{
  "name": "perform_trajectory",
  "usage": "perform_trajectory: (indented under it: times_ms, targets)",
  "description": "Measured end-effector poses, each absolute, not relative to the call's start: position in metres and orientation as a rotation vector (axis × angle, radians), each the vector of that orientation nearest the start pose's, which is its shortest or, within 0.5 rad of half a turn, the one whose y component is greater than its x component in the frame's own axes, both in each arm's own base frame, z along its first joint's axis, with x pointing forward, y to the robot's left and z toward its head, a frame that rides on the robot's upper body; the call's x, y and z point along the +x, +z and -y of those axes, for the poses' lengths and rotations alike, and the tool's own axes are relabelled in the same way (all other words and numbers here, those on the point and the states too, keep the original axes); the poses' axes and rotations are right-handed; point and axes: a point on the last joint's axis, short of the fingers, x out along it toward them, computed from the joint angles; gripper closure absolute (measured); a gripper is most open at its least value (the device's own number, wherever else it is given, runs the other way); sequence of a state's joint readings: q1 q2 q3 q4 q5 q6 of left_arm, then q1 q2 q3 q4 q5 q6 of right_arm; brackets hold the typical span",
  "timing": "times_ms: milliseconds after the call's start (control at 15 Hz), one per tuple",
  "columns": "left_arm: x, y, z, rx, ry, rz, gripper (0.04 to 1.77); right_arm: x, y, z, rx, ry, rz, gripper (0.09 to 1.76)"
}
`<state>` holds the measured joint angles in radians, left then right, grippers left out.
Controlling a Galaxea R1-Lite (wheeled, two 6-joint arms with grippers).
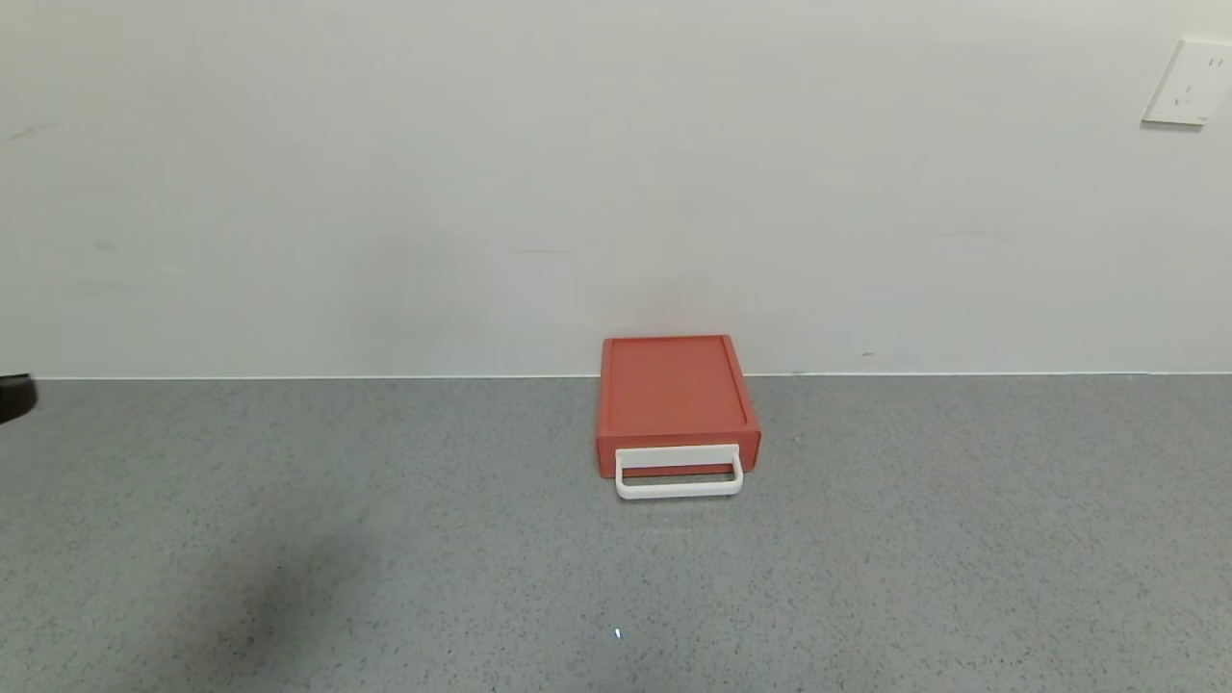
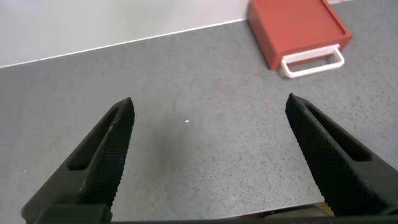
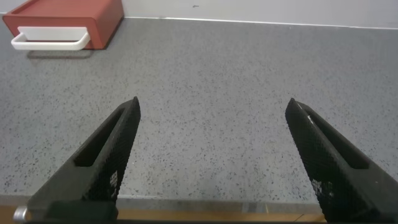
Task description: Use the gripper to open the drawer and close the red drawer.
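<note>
The small squarish orange-red plastic box (image 1: 676,393) is sitting on the speckled grey countertop (image 1: 385,539), its back edge touching the plain white wall (image 1: 481,173). Its drawer (image 1: 678,468) is lying fully shut, the front flush with the box, and the wide white loop handle (image 1: 680,484) is projecting out over the counter toward the robot.

The left gripper (image 2: 208,155) is hanging above bare countertop with its two black textured fingers (image 2: 102,162) spread wide, gripping nothing. From this gripper the red box is lying well ahead and off toward the robot's right, with the white handle facing out into the open counter. In the head view only a dark sliver of the left arm (image 1: 14,397) is showing at the far left edge, well apart from the box.

The right gripper (image 3: 211,155) is likewise hovering over bare counter with its black ribbed fingers (image 3: 106,162) standing wide apart and nothing between them. From this gripper the box is lying well ahead and off toward the robot's left, with the handle facing the near side. The right arm is not showing in the head view.

A white wall socket plate (image 1: 1192,83) is sitting high on the wall, far to the right of the box.
</note>
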<state>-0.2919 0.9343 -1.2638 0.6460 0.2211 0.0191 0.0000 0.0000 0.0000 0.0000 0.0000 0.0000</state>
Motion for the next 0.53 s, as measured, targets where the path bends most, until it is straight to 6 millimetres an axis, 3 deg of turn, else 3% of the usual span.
perform_trajectory:
  times_ms: [533]
  targets:
    - [-0.010,0.314,-0.006,0.067,0.095,-0.188,0.06,-0.023,0.075,0.000,0.000,0.000,0.000,0.14]
